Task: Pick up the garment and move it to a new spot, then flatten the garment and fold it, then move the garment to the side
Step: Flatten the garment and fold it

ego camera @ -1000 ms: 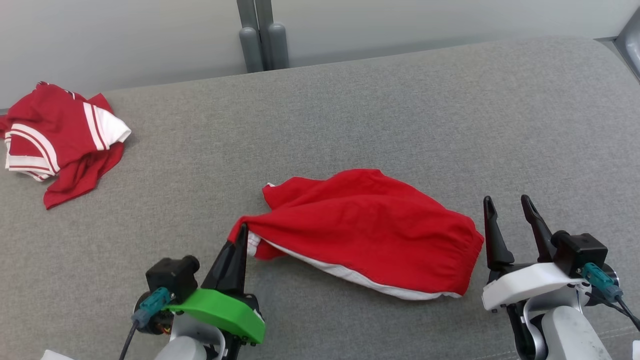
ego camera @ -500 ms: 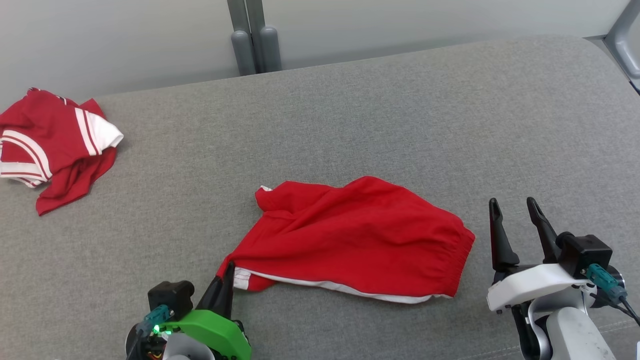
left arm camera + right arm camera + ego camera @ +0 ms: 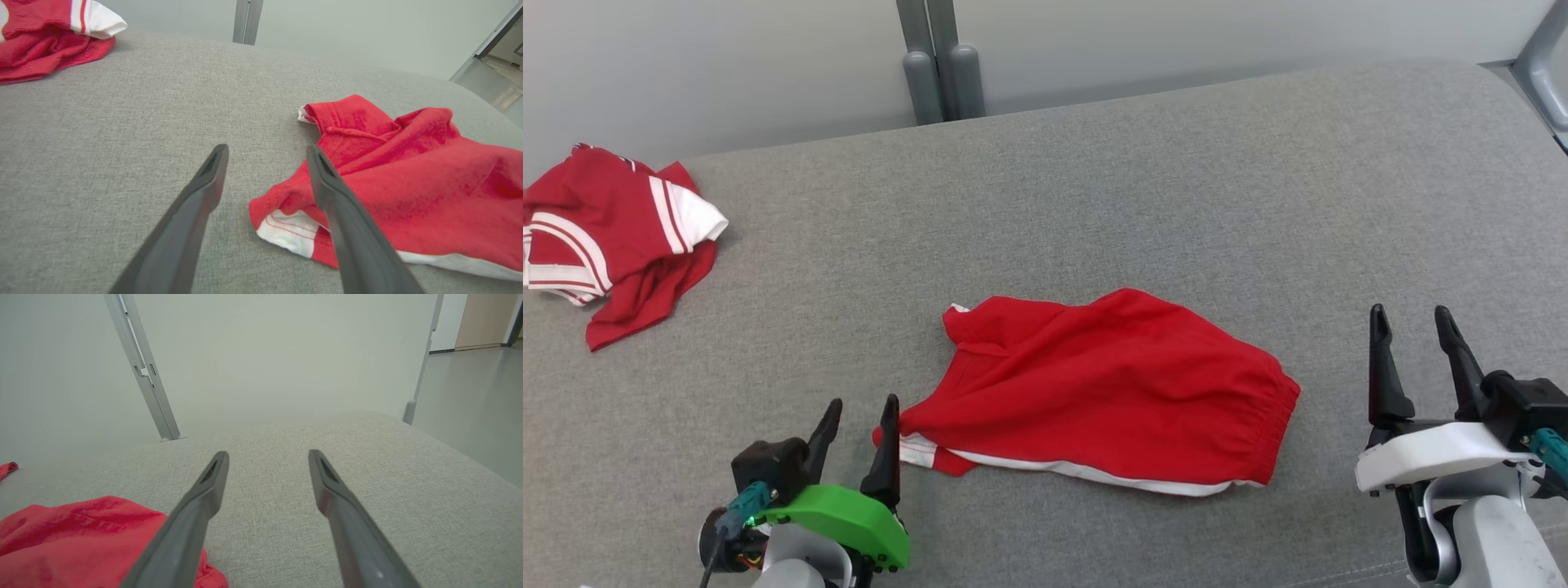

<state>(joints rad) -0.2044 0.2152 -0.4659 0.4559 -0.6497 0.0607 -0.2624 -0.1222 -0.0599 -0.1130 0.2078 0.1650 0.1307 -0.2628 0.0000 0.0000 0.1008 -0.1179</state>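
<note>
Left fingers [image 3: 885, 461] stand spread wide with nothing between them, and the one nearer the cloth sits right at the near-left hem corner of the red shorts [image 3: 1111, 384]. Touching or just beside, hard to call. The shorts lie loosely spread and a bit rumpled in the middle of the grey padded surface [image 3: 1176, 180], white trim showing along the near edge. Over on the other side, the right fingers [image 3: 1382, 384] are parted too, empty, near the waistband end and apart from the cloth. Far left, well away, sits a crumpled red-and-white striped garment [image 3: 613, 237].
</note>
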